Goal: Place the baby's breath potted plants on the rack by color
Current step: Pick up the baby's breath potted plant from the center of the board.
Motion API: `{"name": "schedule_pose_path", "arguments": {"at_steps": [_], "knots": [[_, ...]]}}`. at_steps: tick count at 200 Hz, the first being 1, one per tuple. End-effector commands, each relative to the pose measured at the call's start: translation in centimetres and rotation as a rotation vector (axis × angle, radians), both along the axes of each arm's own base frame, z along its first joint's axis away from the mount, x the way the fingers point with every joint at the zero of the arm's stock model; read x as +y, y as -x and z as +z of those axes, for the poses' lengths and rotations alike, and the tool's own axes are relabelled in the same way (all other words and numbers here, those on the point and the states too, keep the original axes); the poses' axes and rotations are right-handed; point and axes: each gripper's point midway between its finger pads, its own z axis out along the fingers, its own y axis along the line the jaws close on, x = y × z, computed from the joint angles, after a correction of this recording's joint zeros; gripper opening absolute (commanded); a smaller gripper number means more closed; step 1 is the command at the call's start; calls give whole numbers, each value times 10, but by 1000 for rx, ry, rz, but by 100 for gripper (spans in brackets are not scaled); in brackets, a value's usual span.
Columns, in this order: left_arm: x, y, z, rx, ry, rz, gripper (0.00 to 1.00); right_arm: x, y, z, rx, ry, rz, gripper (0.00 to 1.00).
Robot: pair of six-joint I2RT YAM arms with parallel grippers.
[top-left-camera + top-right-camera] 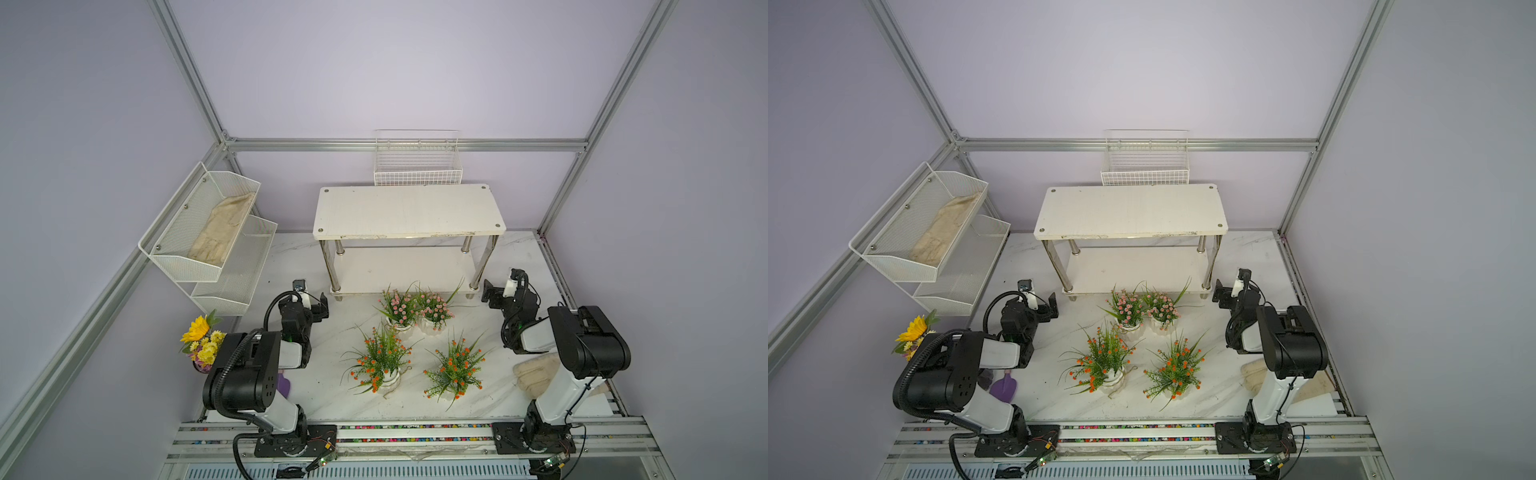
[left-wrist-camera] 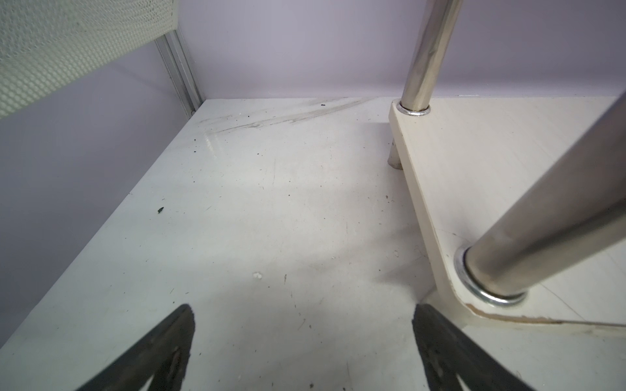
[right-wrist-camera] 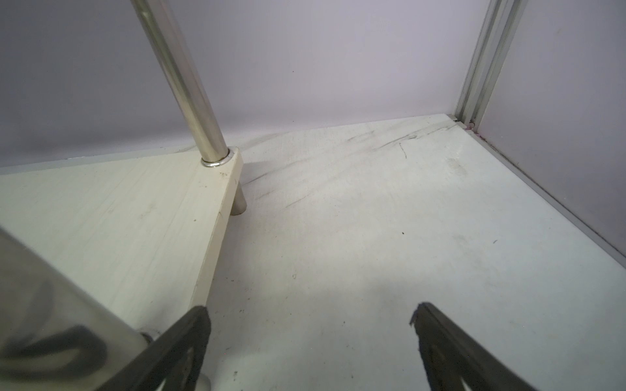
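Down on the marbled white tabletop (image 1: pixel 328 390): rack (image 1: pixel 409 210) at the back, pink potted plants (image 1: pixel 398 308) just before it, orange potted plants (image 1: pixel 380 360) nearer, sunflower bouquet (image 1: pixel 203 337) left, cream fabric (image 1: pixel 535 373) right.

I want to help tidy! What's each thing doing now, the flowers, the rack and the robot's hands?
Pink plants: upright on the table, side by side.
Orange plants: upright on the table, apart.
Rack: both shelves bare.
Left hand: open, holding nothing.
Right hand: open, holding nothing.
Upper mesh bin: holds a glove.
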Motion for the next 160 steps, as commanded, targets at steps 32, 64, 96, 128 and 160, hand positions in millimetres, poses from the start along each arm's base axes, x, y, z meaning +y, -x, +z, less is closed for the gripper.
{"name": "schedule_pose_path", "arguments": {"at_steps": [32,64,96,128,160], "knots": [[0,-9,19,-60,-6,3,100,0,-2,4,-11,17,-2,97],[-1,-9,19,-59,-5,-2,100,0,-2,4,-12,16,-3,97],[0,-9,19,-59,-5,1,100,1,-1,5,-17,17,2,97],[5,-10,34,-36,-12,43,100,-1,4,25,-51,17,-13,97],[12,10,80,-114,13,114,100,-4,14,76,-91,8,-80,97]]}}
